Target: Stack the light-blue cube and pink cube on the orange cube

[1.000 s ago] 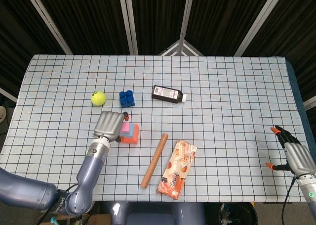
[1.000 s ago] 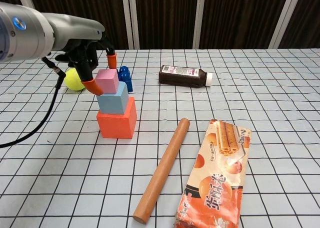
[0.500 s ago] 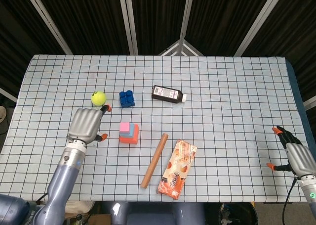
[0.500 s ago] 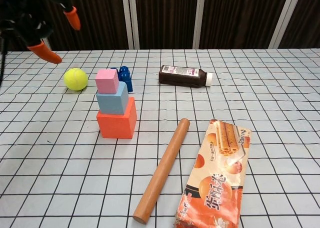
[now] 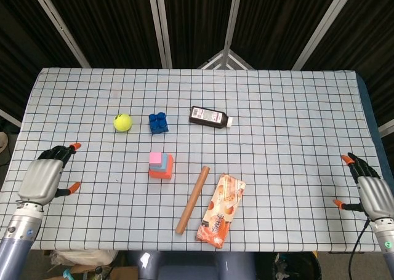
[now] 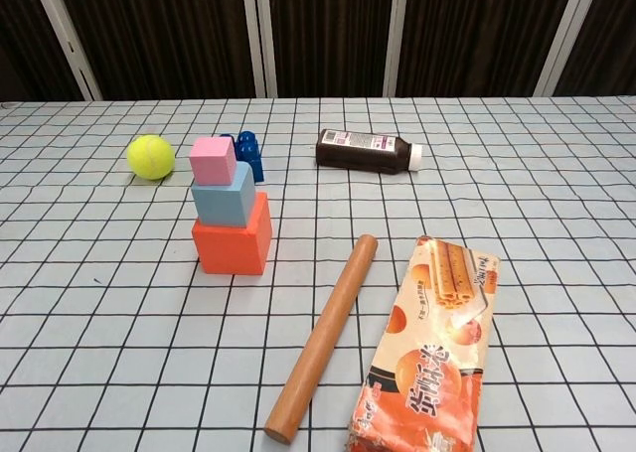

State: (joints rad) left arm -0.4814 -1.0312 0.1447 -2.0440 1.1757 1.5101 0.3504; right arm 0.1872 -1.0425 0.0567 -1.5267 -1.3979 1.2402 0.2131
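Table (image 5: 295, 108) w/ white cloth, black grid. Tennis ball (image 5: 122, 122) sits at approx 9 o'clock of the table centre, w/ a dark blue toy brick (image 5: 158, 122) just beside it at its 3 o'clock. Dark bottle (image 5: 211, 117), white cap, lies on its side near centre, cap end twd 4 o'clock. Wooden rolling pin (image 5: 192, 199) lies at approx 6 o'clock, tilted, far end twd 1 o'clock. Orange snack pack (image 5: 221, 210) lies flat just beside the pin, at its 3 o'clock, apart from it.

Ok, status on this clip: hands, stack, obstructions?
Left hand and right hand open, empty. Pink cube on light-blue cube on orange cube. Nothing in the way.
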